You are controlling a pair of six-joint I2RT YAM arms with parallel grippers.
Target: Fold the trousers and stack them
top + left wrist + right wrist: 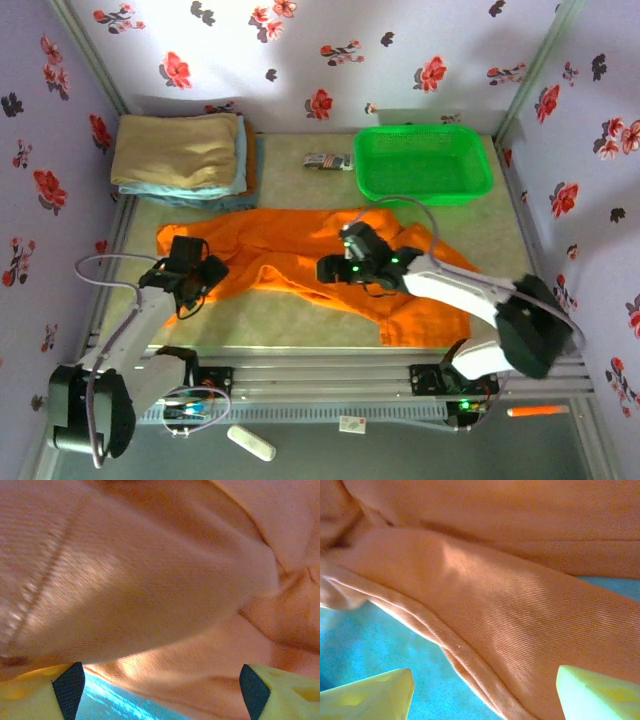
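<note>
I found the trousers (280, 250) sprawled, not yet folded or stacked; left gripper (193, 283) and right gripper (333, 268) hung spread apart over them.

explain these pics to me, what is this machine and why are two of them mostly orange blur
A robot's left arm and right arm are bolted at the near edge of a table. The wide picture looks down from above and behind them; the other two come from a camera on each wrist, close to the cloth. Orange trousers lie spread on the table, with a green basket and folded tan cloth behind. The left pincer and right pincer both hang open over the trousers; nothing is held.
</note>
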